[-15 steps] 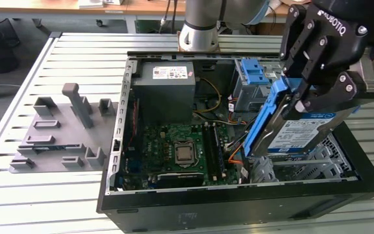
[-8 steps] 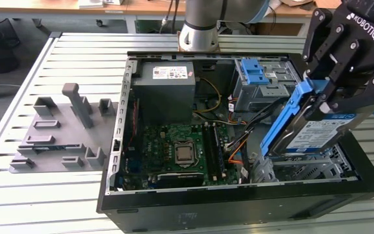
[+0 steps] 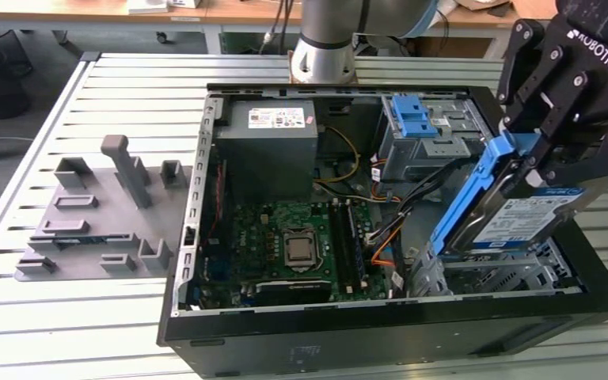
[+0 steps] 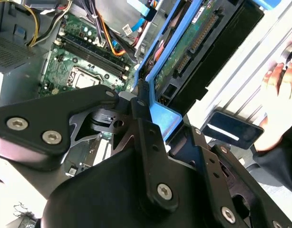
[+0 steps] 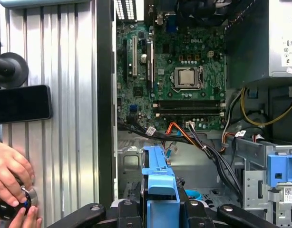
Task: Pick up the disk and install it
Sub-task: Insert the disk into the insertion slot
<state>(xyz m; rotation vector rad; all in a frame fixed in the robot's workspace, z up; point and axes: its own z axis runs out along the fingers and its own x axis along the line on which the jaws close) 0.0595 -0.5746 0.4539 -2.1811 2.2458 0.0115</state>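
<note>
Pincer [image 3: 528, 168] clamps one tilted disk [image 3: 526, 220] over one open computer case [image 3: 389, 324].

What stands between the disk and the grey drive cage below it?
Nothing visible does. The tool holds the disk tilted, its lower end at the cage. The orange and black cables lie beside it, toward the motherboard.

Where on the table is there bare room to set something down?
Bare table slats beyond the grey fixture plate, and the strip in front of it. Crowded: the case's drive end, where the gripper holds the disk above cables.
</note>
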